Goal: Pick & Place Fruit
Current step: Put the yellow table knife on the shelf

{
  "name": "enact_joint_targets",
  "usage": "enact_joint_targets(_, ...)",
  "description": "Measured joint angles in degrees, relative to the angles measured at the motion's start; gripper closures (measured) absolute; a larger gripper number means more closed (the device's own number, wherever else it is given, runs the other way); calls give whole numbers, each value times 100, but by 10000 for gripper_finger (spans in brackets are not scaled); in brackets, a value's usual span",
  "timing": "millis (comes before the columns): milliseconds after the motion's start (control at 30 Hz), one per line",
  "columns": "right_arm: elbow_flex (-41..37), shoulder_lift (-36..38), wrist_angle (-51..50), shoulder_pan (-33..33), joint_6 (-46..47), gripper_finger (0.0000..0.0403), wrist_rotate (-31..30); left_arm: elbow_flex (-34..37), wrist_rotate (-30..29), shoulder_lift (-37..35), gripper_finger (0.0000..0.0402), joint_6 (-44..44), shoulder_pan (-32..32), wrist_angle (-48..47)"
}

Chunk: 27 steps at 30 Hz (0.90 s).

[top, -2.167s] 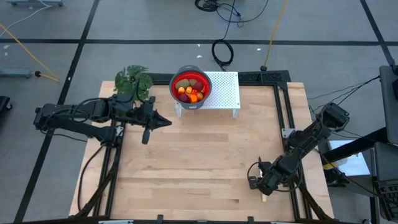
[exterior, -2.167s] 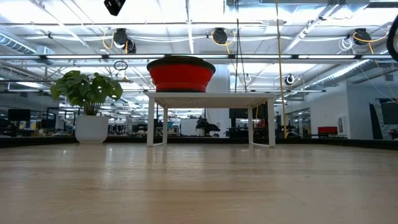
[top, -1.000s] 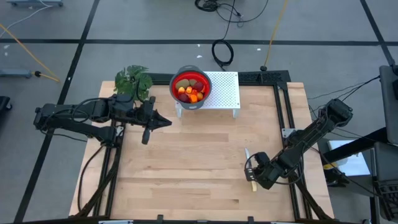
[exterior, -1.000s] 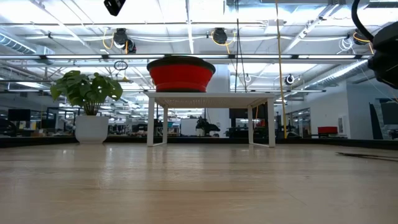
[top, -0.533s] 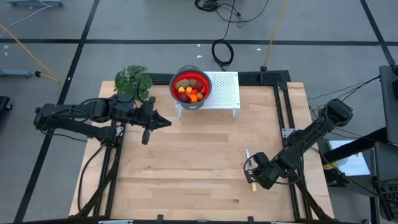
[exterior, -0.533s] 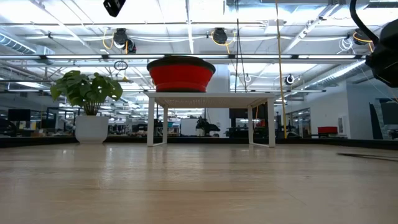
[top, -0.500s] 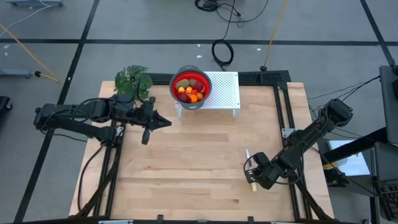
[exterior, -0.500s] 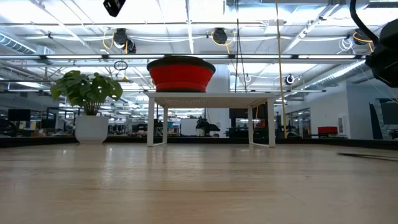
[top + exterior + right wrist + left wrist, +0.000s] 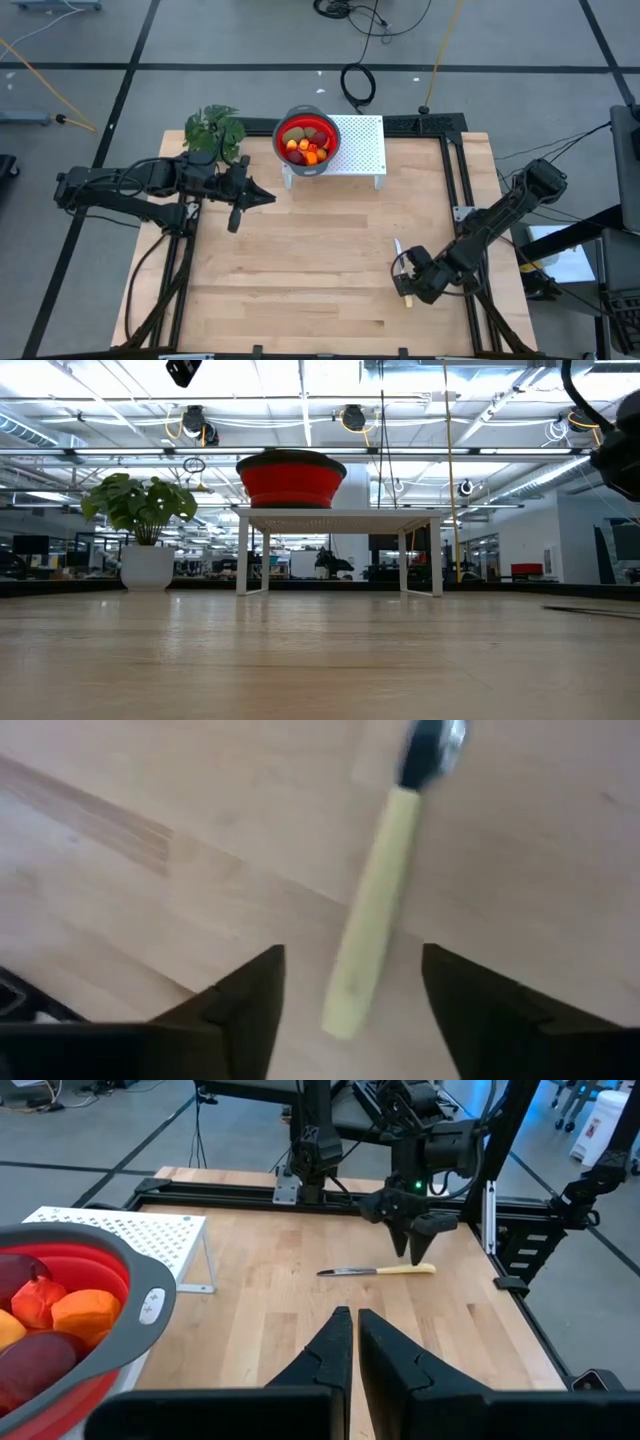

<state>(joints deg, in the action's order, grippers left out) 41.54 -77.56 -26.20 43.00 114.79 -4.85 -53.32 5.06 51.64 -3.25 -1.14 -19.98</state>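
Observation:
The fruit point(image 9: 303, 140) lies heaped in a red colander point(image 9: 325, 126) that stands on a white perforated rack point(image 9: 362, 145) at the table's far edge; the left wrist view shows red and orange pieces point(image 9: 40, 1315) inside it. My left gripper point(image 9: 243, 200) hovers shut left of the rack, its fingers point(image 9: 335, 1342) together. My right gripper point(image 9: 350, 955) hangs open, pointing down, at the near right of the table. Its fingers point(image 9: 250, 995) stand on either side of the pale handle point(image 9: 365, 930) of a knife point(image 9: 401, 268) that lies flat on the wood.
A leafy plant point(image 9: 213, 130) in a white pot point(image 9: 147, 567) stands at the far left, next to my left arm. Black frame rails point(image 9: 455, 180) run along the table's right side. Bare wood point(image 9: 300, 270) spreads between the two grippers.
Two seconds back my right gripper was at the near right corner; it came toward the table's middle with the knife, which now lies on the wood. In the last second neither arm has visibly moved.

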Motion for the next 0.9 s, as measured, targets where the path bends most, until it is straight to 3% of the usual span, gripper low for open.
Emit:
enact_joint_targets(200,0,-81,2,-111,-1,151,654,0,-2,-2,382,51,2,0)
enact_joint_targets(600,2,-181,397,-93,317,189,644,0,-2,-1,382,8,1,-147)
enact_joint_targets(900,6,-609,519,-55,539,192,656,0,-2,0,382,17,2,-306)
